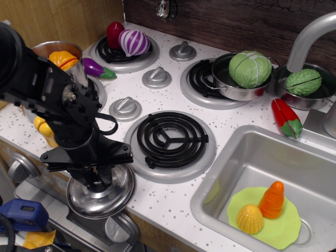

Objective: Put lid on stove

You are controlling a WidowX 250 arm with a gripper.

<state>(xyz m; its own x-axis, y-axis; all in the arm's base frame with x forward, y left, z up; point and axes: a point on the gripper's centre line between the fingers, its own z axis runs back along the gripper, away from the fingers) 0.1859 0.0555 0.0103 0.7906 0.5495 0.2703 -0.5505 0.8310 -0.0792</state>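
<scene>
The round steel lid (118, 197) lies flat at the front left edge of the white speckled stove (169, 200), partly over the front edge. My black gripper (98, 181) is down on the lid's centre. Its fingers stand close together around the knob, which they hide, and they look shut on it. The empty front coil burner (169, 139) is just right of the gripper and behind the lid.
A steel pot with a cabbage (249, 68) sits on the back right burner. A purple onion (134, 42) sits on the back left burner. The steel sink (242, 153) is at right. Grey dial knobs (125, 107) and an eggplant (97, 68) are nearby.
</scene>
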